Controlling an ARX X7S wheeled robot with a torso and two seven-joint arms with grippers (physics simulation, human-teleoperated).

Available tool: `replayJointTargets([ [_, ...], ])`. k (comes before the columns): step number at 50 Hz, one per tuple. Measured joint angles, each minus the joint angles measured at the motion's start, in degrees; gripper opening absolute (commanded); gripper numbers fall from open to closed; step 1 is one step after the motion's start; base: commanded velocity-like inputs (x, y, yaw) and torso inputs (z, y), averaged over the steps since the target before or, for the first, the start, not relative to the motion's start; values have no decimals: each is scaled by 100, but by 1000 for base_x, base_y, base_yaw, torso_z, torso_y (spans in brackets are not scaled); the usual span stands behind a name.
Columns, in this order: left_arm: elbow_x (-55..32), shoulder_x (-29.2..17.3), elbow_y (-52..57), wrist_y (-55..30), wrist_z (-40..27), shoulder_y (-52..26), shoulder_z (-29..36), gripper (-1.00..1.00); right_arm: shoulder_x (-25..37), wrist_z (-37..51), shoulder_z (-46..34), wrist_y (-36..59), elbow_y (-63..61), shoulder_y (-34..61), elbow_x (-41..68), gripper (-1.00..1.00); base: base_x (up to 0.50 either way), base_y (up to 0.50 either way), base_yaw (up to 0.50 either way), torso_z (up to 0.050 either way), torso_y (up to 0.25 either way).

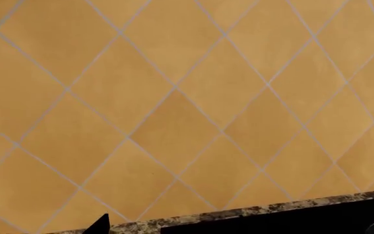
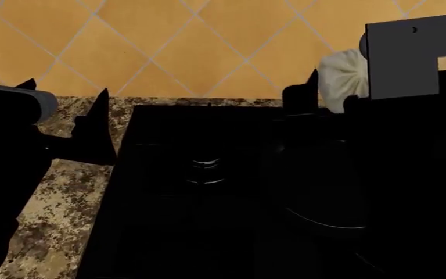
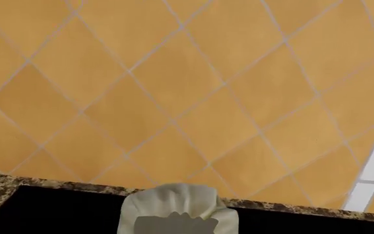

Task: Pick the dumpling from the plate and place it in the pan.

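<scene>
The off-white pleated dumpling (image 2: 341,74) is held up in the air by my right gripper (image 2: 338,93), which is shut on it, at the upper right of the head view above the black stove. It also shows in the right wrist view (image 3: 177,204), in front of the orange tiled wall. The black pan (image 2: 324,223) is hard to tell from the dark stove; only a glossy arc of its rim shows below the right gripper. My left gripper (image 2: 62,102) is open and empty over the granite counter at the left. The plate is out of view.
A black stove top (image 2: 169,232) with a burner (image 2: 206,168) fills the middle. A speckled granite counter (image 2: 53,192) runs along its left and back edges. An orange diamond-tiled wall (image 2: 207,40) stands right behind. The left wrist view shows one black fingertip (image 1: 99,225) and the counter's edge (image 1: 239,212).
</scene>
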Motion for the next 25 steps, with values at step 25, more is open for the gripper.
replayJointTargets([
  [25,-85,-66,25,15,3,12,-33,100,-347,-444,-489,1018,1890,1196,388,-100,0,0,0,0,0],
])
